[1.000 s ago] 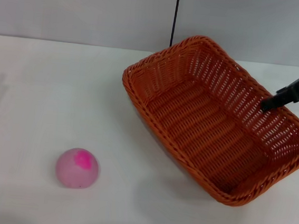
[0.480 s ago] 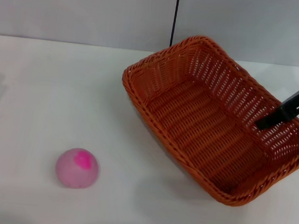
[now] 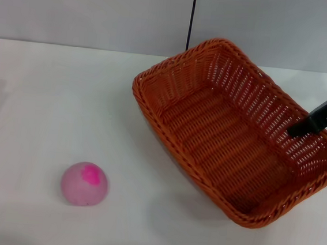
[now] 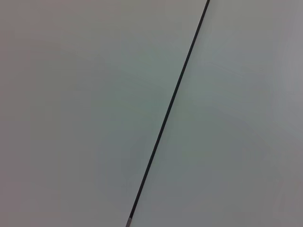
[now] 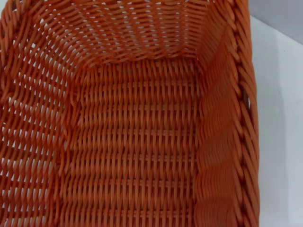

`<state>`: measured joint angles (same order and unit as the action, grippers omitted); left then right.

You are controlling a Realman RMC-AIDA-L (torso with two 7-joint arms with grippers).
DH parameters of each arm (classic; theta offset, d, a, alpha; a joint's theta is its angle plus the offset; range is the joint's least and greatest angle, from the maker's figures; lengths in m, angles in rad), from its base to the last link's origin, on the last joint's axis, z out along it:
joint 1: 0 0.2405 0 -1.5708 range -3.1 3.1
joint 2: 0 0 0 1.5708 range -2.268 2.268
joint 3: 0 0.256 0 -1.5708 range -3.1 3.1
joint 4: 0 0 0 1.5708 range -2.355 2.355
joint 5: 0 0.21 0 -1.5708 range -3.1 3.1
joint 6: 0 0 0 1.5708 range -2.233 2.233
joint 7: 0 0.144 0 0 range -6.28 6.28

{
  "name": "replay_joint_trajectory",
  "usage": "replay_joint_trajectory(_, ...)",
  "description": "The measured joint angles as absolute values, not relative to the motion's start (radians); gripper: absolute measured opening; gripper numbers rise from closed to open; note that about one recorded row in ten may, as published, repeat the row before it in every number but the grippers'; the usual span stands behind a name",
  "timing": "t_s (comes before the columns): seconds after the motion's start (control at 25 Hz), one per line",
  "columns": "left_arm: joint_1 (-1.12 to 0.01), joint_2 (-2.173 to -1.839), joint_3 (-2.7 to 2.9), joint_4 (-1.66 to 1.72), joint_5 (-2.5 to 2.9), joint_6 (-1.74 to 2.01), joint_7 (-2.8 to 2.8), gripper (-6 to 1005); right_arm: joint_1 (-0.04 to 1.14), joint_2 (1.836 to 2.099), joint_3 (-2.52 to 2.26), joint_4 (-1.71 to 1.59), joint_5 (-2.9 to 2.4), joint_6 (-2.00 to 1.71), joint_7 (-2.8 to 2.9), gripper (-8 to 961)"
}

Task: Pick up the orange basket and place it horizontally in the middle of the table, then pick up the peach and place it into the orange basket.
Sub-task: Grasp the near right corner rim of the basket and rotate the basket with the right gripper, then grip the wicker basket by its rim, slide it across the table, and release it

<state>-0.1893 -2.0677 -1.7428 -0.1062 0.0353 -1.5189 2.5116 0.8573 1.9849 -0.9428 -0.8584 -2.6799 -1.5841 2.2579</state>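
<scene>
The orange basket [image 3: 225, 140] lies at the right of the white table [image 3: 50, 100], turned diagonally to the table's edges. My right gripper [image 3: 299, 131] comes in from the right edge. One black finger [image 3: 320, 117] presses the inside of the basket's far right wall, and the other finger is hidden outside it. The gripper looks shut on that wall. The right wrist view looks straight down into the basket [image 5: 137, 142] and shows its woven floor and rim. The peach [image 3: 84, 184], pale pink with a magenta patch, rests alone at the front left. My left gripper is out of view.
A grey wall with a dark vertical seam [image 3: 191, 18] stands behind the table; the left wrist view shows only that wall and seam [image 4: 165, 118]. A strip of white table [image 5: 279, 118] shows beside the basket's rim.
The right gripper's black finger came down inside the basket, then moved against the right wall. The basket shifted slightly left and toward me. The peach stayed put.
</scene>
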Motion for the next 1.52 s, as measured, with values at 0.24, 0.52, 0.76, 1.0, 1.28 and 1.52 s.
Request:
replay_joint_trajectory(0.24,-0.188,-2.068,-1.744,-0.106,0.035,-1.517,2.514,796,0.842,1.985,-0.938,-0.883,-2.647,-1.597,2.256,146)
replay_joint_trajectory(0.52,-0.192,-2.066,-1.747,-0.106,0.035,-1.515,2.515,796,0.776,1.957,-0.893,-0.98,-2.431,-1.688,2.249,141)
replay_joint_trajectory(0.76,-0.194,-2.065,-1.747,-0.111,0.034,-1.511,2.517,796,0.735,1.914,-0.824,-1.028,-2.282,-1.765,2.233,142)
replay_joint_trajectory(1.0,-0.198,-2.064,-1.747,-0.115,0.033,-1.511,2.517,796,0.747,1.853,-0.799,-1.098,-2.268,-1.839,2.148,142)
replay_joint_trajectory(1.28,-0.201,-2.065,-1.747,-0.116,0.034,-1.507,2.517,796,0.857,1.815,-0.799,-1.08,-2.387,-1.931,1.95,143)
replay_joint_trajectory(1.52,-0.202,-2.067,-1.747,-0.117,0.034,-1.505,2.514,795,0.953,1.835,-0.859,-0.96,-2.473,-1.856,1.821,142)
